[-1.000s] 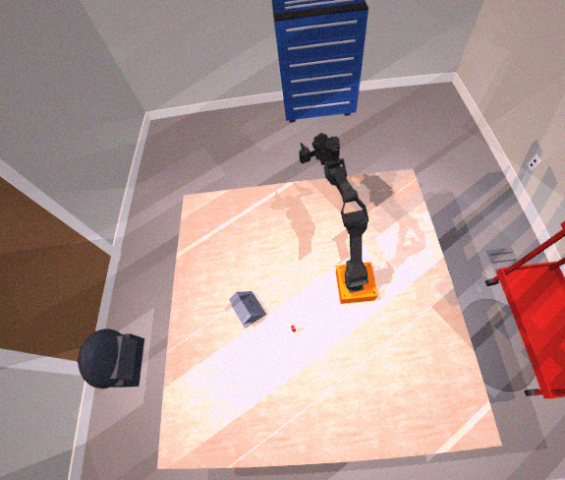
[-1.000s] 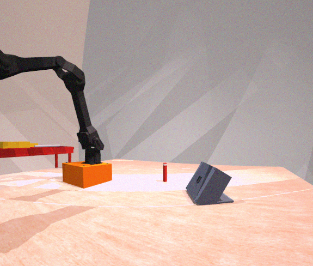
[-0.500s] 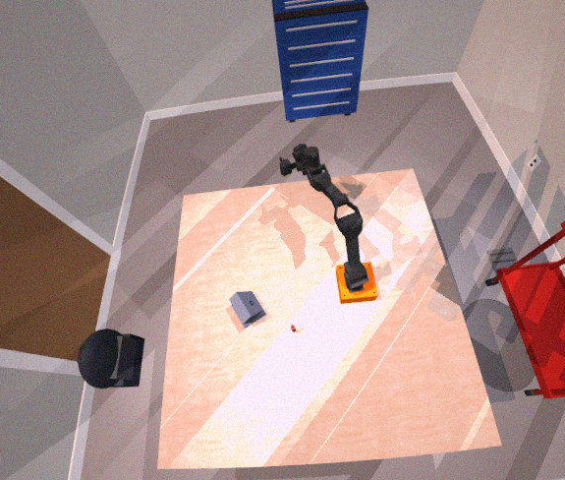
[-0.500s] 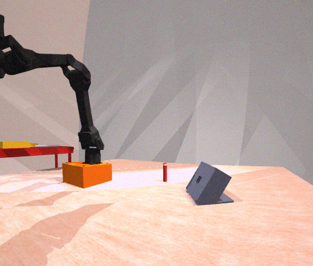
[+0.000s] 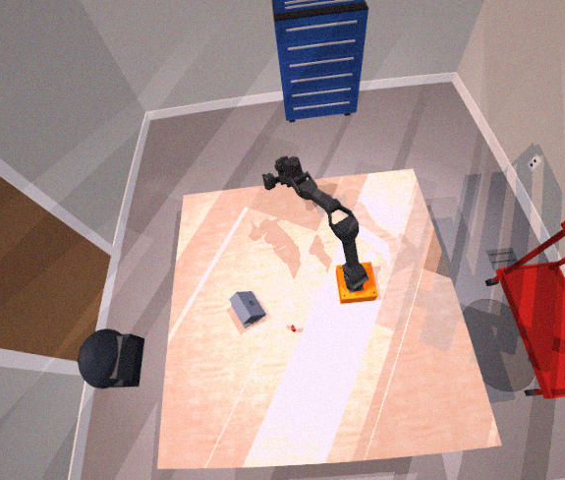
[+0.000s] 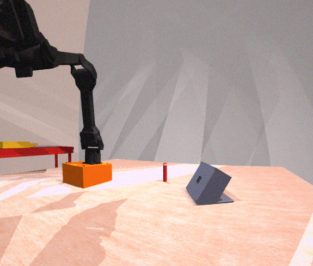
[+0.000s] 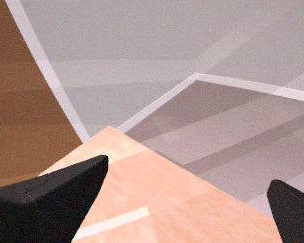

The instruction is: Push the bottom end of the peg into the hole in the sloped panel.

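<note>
A thin red peg point(image 5: 293, 328) point(image 6: 165, 172) stands upright on the table, with a pale band near its top. The blue-grey sloped panel point(image 5: 244, 307) point(image 6: 192, 187) stands a short way from it. Its face has one small dark hole point(image 5: 252, 301) point(image 6: 198, 179), which looks angular in the exterior view. My gripper point(image 7: 189, 176) is open, with nothing between its fingers. It is raised high near the table's far edge in the top view, well away from peg and panel. The wrist view shows neither peg nor panel.
The arm stands on an orange base block point(image 5: 344, 297) point(image 6: 97, 176), to the right of the peg and panel in the top view. A blue drawer cabinet point(image 5: 321, 62) is beyond the table. A red cart point(image 5: 550, 330) is to the right, and a black rounded object point(image 5: 100, 359) to the left.
</note>
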Available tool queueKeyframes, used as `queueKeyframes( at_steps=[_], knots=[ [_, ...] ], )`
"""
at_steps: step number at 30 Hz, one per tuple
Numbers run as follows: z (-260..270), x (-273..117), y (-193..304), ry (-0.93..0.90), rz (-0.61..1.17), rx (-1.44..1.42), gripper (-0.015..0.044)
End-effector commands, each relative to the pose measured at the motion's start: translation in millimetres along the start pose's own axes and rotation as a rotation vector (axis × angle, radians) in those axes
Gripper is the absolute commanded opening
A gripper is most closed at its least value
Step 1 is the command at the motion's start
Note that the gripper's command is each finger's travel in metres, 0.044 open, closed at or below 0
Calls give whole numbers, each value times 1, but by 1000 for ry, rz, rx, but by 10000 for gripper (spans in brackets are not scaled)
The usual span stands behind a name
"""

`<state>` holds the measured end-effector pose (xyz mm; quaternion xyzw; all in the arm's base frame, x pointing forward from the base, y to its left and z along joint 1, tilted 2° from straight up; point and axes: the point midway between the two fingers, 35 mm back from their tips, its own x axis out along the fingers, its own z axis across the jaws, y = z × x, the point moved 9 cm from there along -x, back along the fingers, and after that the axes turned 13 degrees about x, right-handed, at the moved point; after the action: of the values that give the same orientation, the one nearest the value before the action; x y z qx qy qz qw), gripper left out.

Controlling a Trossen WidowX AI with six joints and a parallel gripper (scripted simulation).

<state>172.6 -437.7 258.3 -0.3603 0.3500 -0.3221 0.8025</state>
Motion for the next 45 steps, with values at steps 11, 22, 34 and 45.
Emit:
queueKeyframes(
  at_steps=[11,22,34,45],
  knots=[
    [61,3,52,-50,180,54,440],
    [105,-3,97,-73,329,83,440],
    [148,-19,145,-79,491,90,440],
    [182,-42,189,-69,634,78,440]
  ],
)
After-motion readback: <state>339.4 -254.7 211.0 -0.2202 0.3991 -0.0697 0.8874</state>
